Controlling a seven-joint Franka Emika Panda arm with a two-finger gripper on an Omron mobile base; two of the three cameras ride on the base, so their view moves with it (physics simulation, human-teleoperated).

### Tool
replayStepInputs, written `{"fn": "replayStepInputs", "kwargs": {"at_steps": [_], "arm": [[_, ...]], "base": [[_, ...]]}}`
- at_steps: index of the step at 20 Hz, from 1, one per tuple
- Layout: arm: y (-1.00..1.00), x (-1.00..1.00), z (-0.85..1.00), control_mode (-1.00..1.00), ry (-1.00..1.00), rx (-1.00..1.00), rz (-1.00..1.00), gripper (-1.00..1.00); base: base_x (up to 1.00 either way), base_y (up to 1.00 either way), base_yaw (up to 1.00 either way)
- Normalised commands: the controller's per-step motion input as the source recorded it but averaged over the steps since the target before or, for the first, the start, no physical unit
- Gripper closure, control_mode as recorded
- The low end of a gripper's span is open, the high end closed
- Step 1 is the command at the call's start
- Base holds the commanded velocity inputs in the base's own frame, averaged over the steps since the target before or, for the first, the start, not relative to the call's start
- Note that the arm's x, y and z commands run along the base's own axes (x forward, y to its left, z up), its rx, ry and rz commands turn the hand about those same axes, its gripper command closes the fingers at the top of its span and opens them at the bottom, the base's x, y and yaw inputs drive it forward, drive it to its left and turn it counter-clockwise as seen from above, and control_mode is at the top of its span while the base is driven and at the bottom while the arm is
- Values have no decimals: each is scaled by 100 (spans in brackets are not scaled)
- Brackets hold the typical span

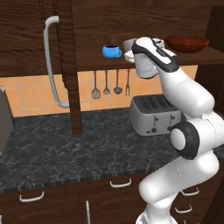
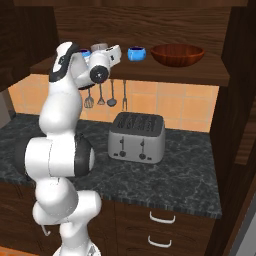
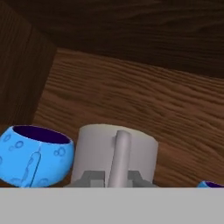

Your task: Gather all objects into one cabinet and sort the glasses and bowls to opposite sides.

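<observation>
The dark wood cabinet [image 1: 26, 26] stands open, its door [image 1: 72, 65] swung out with a pale bar handle [image 1: 51, 61]. On its shelf [image 2: 150, 70] stand a bright blue mug [image 1: 112, 51], a second blue cup [image 2: 136, 53] and the wide reddish-brown bowl [image 2: 177, 54] at the right end. Between the blue cups stands the grey-beige mug [image 3: 114, 153]. My gripper [image 3: 114, 177] is shut on its handle, fingertips [image 3: 92, 177] tight on either side. The pale tumbler is out of view.
A silver toaster [image 2: 136, 137] sits on the dark stone counter [image 1: 65, 144] below the shelf. Kitchen utensils [image 1: 106, 83] hang on the tiled wall under the cabinet. The cabinet's side wall [image 3: 22, 74] is close to the blue mug.
</observation>
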Motion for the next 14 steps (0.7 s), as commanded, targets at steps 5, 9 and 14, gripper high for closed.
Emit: {"fn": "replayStepInputs", "kwargs": {"at_steps": [5, 9, 14], "arm": [[-31, -2, -23, -100, 11, 0, 1, 100], [-22, 0, -26, -100, 17, 9, 0, 100], [-12, -4, -23, -100, 14, 8, 0, 100]], "base": [[0, 0, 0], [0, 0, 0], [0, 0, 0]]}}
